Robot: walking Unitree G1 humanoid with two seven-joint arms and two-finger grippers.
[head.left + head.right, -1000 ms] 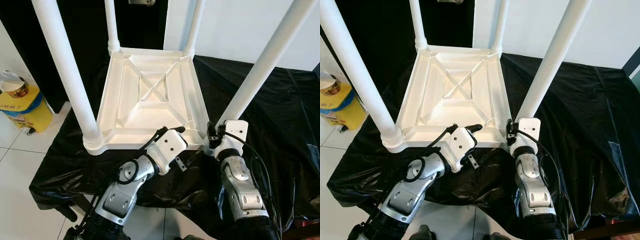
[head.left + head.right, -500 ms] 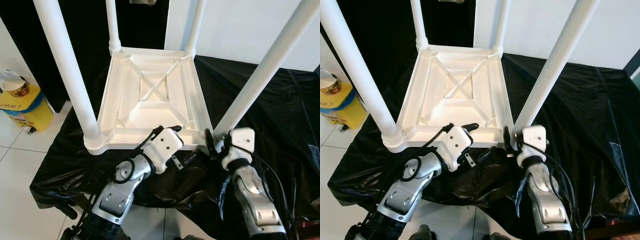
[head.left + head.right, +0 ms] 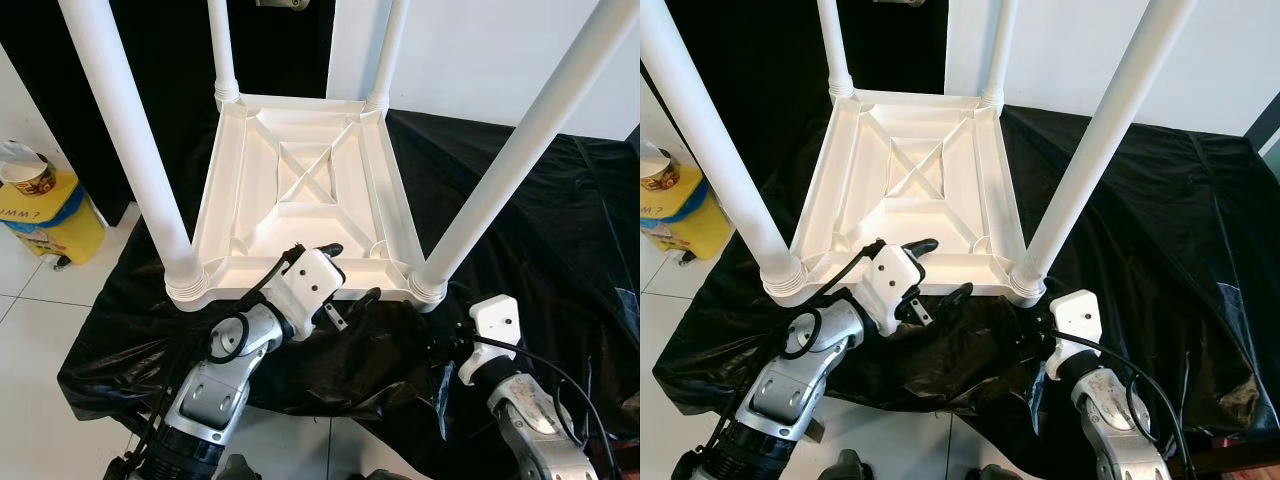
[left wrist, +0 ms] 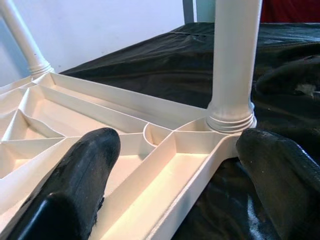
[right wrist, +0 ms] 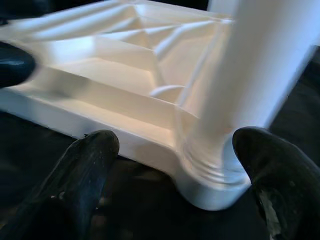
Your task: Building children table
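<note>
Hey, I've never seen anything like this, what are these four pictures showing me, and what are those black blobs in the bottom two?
This is a humanoid robot with two silver arms, each ending in a hand of two black fingers. The top two pictures come from a stereo camera on its head, looking down. The bottom two come from cameras on its wrists, so the black blobs are its own fingers.

On a black sheet lies a white children's table, upside down, its four legs pointing up. The left hand is open, with the table's near rim between its fingers. The right hand is open too, pointing at the near right leg without touching it. Nothing is held. A yellow bin stands on the floor at the left.
</note>
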